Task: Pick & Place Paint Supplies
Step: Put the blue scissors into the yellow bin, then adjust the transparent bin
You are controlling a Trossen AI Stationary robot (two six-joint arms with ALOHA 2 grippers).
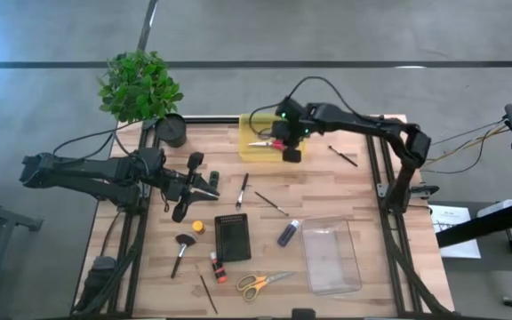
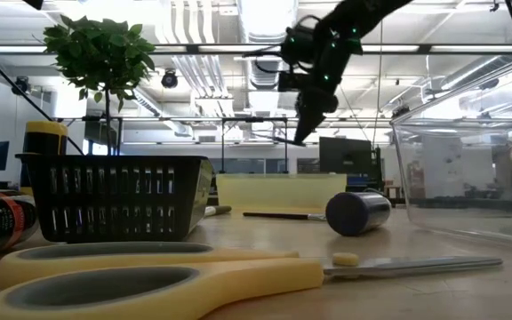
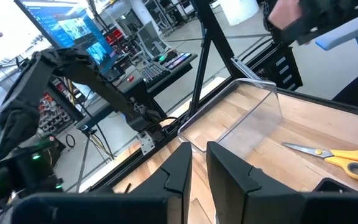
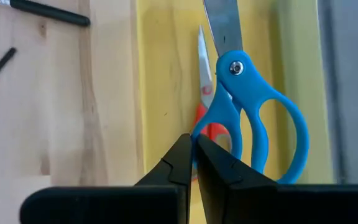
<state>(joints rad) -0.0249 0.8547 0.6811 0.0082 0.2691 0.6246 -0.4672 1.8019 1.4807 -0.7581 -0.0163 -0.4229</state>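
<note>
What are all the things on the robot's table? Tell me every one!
plant: one, green, in a dark pot, far left corner
tray: one, yellow, far middle
orange scissors: one, in the tray
thin brushes: four, dark, scattered
soft brush: one, left of the basket
basket: one, black, middle
box: one, clear, near right
yellow scissors: one, near edge
tubes: dark blue, yellow, red, around the basket
left tool: slightly open, empty, left side
right tool: above the tray, pinching blue scissors
</note>
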